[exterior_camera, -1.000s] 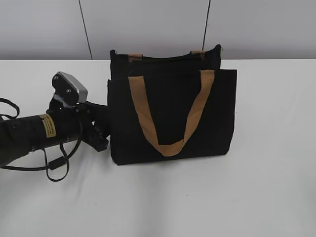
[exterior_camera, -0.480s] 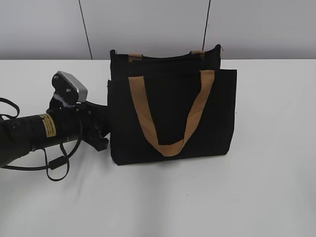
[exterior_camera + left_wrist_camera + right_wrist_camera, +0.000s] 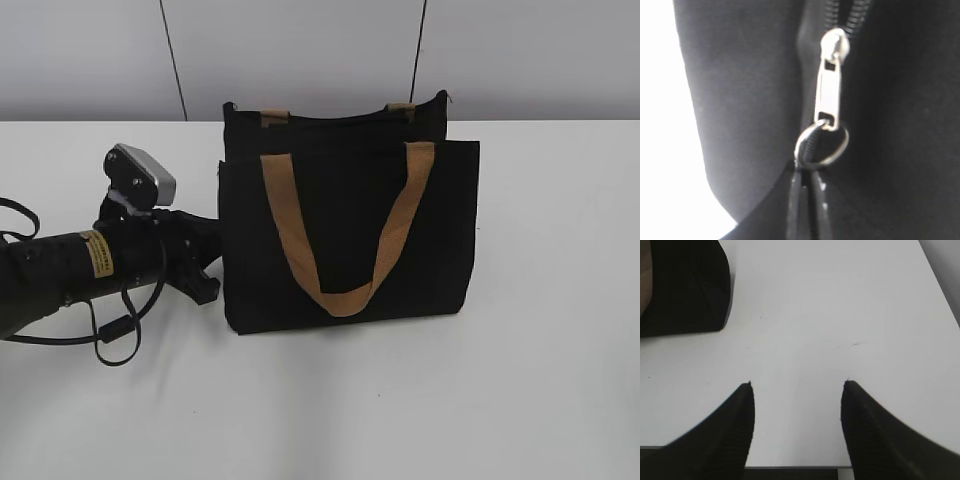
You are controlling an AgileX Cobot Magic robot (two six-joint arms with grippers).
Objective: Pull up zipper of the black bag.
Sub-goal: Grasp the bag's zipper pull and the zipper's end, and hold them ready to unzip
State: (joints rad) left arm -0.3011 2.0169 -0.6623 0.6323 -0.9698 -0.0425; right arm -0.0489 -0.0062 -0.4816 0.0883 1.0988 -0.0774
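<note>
My left arm (image 3: 70,268) lies low across the white table (image 3: 520,380), reaching in from the left edge toward the left side of the black bag (image 3: 345,225). A small silver camera (image 3: 140,178) sits on top of its wrist, and a thin black cable (image 3: 115,325) loops beneath it. My left gripper (image 3: 205,265) is pressed right up against the bag's left end. From my left wrist I see the zipper (image 3: 827,100) very close: a silver pull hanging from its slider on the black zip line, with a round ring (image 3: 821,146) at its lower end. Two dark fingertips (image 3: 799,210) meet just under that ring, drawn nearly together, but I cannot tell whether they actually pinch the ring or only touch beneath it.

The bag stands upright in the middle of the table, its tan handle (image 3: 345,240) drooping in a loop down the front panel.

Further right, my right gripper (image 3: 797,405) hovers over bare table with its two black fingers (image 3: 725,440) spread well apart and nothing between them. A corner of the bag (image 3: 687,290) shows at the upper left of that view, well apart from the fingers.
</note>
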